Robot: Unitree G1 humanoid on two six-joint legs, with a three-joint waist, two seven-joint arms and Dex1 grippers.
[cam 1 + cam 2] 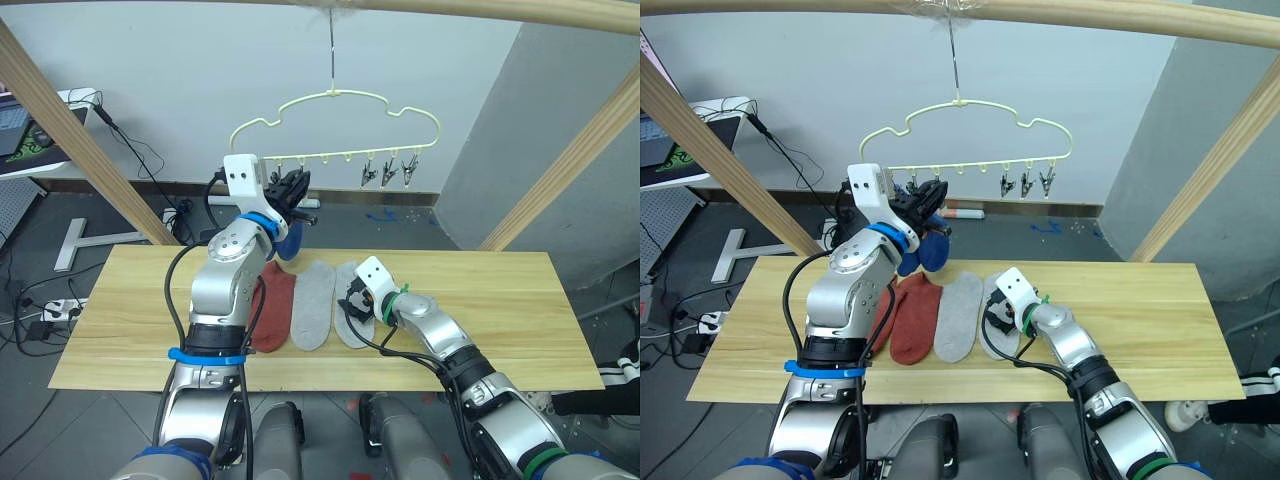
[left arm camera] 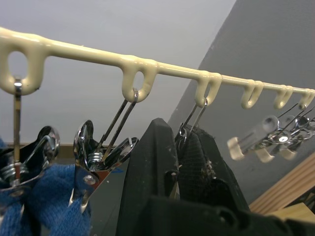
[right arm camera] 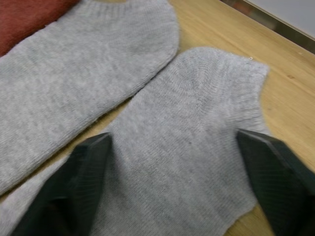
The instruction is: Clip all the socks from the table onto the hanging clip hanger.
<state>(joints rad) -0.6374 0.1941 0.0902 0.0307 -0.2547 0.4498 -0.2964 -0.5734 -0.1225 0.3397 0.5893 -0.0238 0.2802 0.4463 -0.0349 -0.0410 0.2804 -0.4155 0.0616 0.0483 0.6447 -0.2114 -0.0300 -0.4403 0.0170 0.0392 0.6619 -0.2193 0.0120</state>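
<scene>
**Operator:** Socks first. On the table [image 1: 500,300] I count three lying flat side by side near the middle: a rust-red sock [image 1: 273,310], then a grey sock [image 1: 314,304], then a second grey sock [image 1: 349,318] partly under my right gripper [image 3: 177,184]. Another strip of rust-red shows beside the red one, behind my left arm; I can't tell if it is a separate sock.

**Supervisor:** And the right gripper's fingers?

**Operator:** Spread wide. In the right wrist view one black finger [image 3: 74,191] sits at each side of the second grey sock, straddling its width, tips down at the fabric. Whether they press on it I can't tell.

**Supervisor:** Where is the hanger?

**Operator:** Up on the wooden rail [image 1: 480,10] beyond the table's far edge hangs the cream clip hanger [image 1: 335,115] by its hook. My left gripper [image 1: 290,190] is raised to its clip row, at the left end.

**Supervisor:** Holding anything?

**Operator:** Its fingers [image 2: 152,167] are pressed together around a metal clip [image 2: 189,128] dangling from a loop. Blue sock [image 2: 44,196] fabric is bunched just beside them, caught in the neighbouring clips [image 2: 93,157]. From the head camera that blue sock [image 1: 930,250] hangs just below the gripper. Three empty clips [image 1: 388,172] hang towards the hanger's right end.
</scene>
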